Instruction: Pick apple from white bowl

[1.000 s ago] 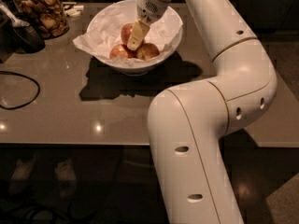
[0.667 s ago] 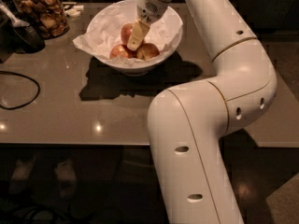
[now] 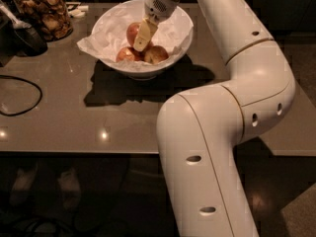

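Note:
The white bowl stands on the table at the back, lined with crumpled white paper. Three apples show inside. A red apple lies toward the back, and two paler reddish apples lie at the front left and front right. My gripper reaches down into the bowl from above. Its tip sits between the apples, right beside the red apple, and hides that apple's right side.
A glass jar of brown snacks stands at the back left beside a dark object. A black cable loops on the grey table at the left. My arm's white links fill the right foreground.

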`<state>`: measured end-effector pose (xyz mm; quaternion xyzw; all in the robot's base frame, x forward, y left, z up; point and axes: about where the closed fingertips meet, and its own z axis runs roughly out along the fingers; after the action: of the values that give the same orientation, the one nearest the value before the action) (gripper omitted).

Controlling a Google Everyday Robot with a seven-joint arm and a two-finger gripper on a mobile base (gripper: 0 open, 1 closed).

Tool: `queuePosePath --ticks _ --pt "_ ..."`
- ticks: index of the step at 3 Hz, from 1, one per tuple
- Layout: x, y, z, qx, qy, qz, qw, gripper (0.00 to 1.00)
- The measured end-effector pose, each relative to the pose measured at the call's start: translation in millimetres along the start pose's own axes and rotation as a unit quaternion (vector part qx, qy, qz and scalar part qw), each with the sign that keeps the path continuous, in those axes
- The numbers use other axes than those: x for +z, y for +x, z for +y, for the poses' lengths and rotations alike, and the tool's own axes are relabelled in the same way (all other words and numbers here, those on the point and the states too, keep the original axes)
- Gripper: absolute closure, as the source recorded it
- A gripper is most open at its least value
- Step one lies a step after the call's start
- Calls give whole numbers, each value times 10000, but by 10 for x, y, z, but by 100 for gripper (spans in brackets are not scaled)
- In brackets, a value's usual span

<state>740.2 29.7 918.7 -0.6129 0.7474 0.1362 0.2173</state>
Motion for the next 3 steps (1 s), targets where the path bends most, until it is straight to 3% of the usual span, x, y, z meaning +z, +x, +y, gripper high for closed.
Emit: queuePosePath --ticks 2,3 --pt "-812 -183 179 -295 484 -338 9978 100" --pt "-1109 -262 325 -442 608 -399 9964 100"
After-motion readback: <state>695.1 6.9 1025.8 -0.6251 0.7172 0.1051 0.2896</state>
